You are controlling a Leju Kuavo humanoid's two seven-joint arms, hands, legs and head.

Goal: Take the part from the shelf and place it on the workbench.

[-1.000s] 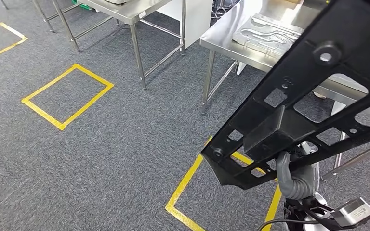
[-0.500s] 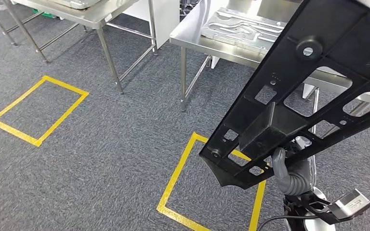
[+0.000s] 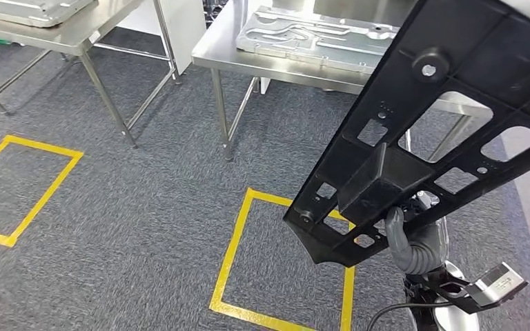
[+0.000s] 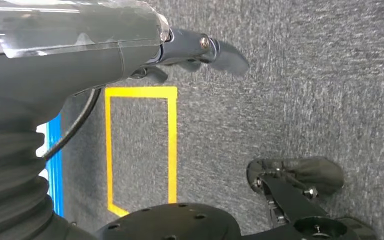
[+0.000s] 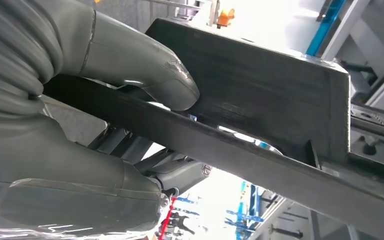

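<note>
The part [image 3: 442, 117] is a big black flat frame with cut-out holes and a boxy block on its underside. It slants across the right of the head view, above the floor. My right hand [image 3: 414, 245] grips it from below at its lower end. In the right wrist view the thumb [image 5: 145, 70] presses on the part's block [image 5: 260, 95] and the fingers wrap its bar. The steel workbench [image 3: 214, 52] stands ahead at the top centre, carrying a silver machined plate [image 3: 303, 34]. My left hand [image 4: 190, 47] hangs over the carpet, fingers loosely apart, holding nothing.
A second steel table [image 3: 76, 34] stands at the top left. A yellow taped square [image 3: 238, 255] marks the grey carpet in front of the workbench, and another yellow square [image 3: 41, 193] lies to the left. Bench legs [image 3: 221, 117] reach the floor ahead.
The whole picture has shifted: tables and floor squares slid left and the workbench came nearer the centre, so the camera moved. The part stays in my right hand's grip.
</note>
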